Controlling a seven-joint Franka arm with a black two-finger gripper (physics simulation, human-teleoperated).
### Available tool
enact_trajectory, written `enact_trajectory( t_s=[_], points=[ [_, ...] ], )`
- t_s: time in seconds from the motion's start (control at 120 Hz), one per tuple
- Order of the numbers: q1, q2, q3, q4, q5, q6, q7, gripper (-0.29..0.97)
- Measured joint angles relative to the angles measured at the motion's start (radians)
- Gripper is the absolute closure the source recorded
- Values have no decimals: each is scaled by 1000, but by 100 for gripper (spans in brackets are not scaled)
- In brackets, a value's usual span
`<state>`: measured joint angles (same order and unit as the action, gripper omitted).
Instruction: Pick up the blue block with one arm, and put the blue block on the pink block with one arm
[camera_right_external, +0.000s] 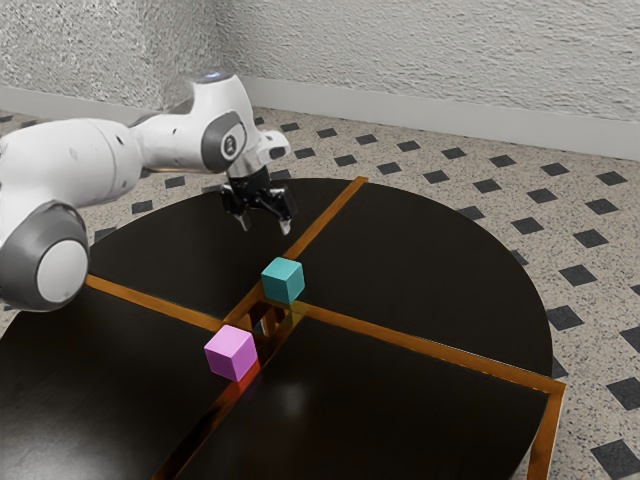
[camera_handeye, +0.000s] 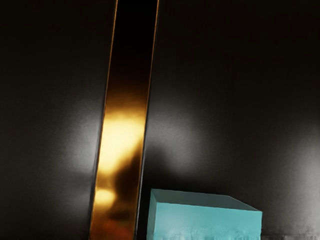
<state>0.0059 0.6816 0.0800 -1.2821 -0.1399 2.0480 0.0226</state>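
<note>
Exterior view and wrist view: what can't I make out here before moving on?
- Wrist view: the teal-blue cube block is cut off by the picture's edge, its base unseen.
- Exterior view: the round black table with gold strips runs off the lower edge, the white robot arm off the left edge.
- Exterior view: that block hides part of the gold strip behind it.

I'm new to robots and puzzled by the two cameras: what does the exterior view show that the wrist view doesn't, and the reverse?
The exterior view adds the white arm, its open gripper hovering above the table, the pink block, the tiled floor and the wall. The wrist view adds a close look at the bright glare on the gold strip beside the blue block. Both share the blue block, the gold strip and the dark table.
</note>
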Motion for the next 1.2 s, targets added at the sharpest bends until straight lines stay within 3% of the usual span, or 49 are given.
enact_trajectory(
  t_s=[0.433, 1.2],
  points=[
    [-26, 11, 0, -50, 4, -88, 36, 1],
    [-26, 76, -18, -24, 33, -43, 65, 1]
  ],
)
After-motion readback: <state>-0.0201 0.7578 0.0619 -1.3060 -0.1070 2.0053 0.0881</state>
